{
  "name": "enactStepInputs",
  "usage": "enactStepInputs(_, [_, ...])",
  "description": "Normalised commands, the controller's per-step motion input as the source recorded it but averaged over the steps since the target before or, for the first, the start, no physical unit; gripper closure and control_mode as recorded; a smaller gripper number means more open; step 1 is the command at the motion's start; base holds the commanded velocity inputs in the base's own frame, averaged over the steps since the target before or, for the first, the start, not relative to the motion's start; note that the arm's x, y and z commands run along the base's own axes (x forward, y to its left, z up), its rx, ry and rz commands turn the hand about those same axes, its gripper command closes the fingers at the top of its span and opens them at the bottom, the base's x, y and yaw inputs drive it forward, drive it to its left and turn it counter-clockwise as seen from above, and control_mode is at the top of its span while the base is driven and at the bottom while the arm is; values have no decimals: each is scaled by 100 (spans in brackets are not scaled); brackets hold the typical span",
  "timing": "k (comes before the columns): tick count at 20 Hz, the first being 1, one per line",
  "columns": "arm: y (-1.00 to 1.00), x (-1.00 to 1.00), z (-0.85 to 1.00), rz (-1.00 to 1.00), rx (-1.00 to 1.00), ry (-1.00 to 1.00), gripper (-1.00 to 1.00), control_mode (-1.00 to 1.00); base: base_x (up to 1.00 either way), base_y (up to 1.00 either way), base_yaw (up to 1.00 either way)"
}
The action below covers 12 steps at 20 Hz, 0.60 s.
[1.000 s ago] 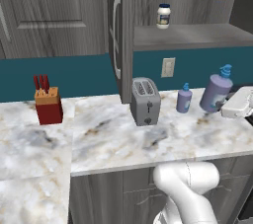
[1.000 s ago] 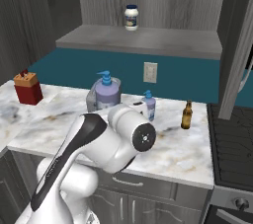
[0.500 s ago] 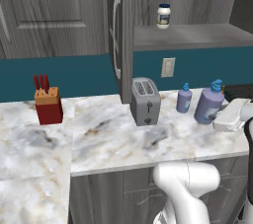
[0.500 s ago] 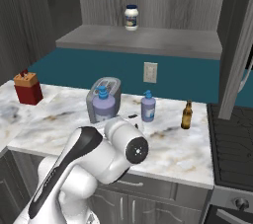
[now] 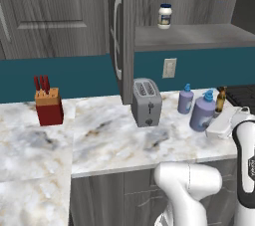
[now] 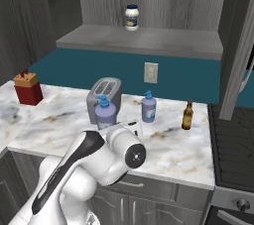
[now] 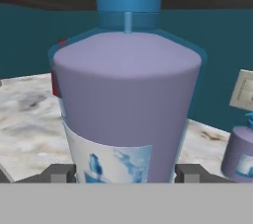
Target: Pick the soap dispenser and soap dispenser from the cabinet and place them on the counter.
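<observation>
Marbled counter carries only the farther soap dispenser, nearer soap dispenser upright between the gripper's spread fingers, apparently clamped; likely fault: tipping if released while tilted.

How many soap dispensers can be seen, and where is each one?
2. The near soap dispenser is held above the counter, between the fingers; the far soap dispenser stands behind it, near the wall.
</observation>
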Motion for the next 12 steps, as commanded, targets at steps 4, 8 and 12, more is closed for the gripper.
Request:
enactStepInputs(4, [2,28,-41,0,-2,-2,100,-100,0,0,0])
enactStepInputs(8, [0,24,-45,1,-1,-4,100,-100,0,0,0])
enactStepInputs(12, [0,27,-44,0,-1,-4,100,-100,0,0,0])
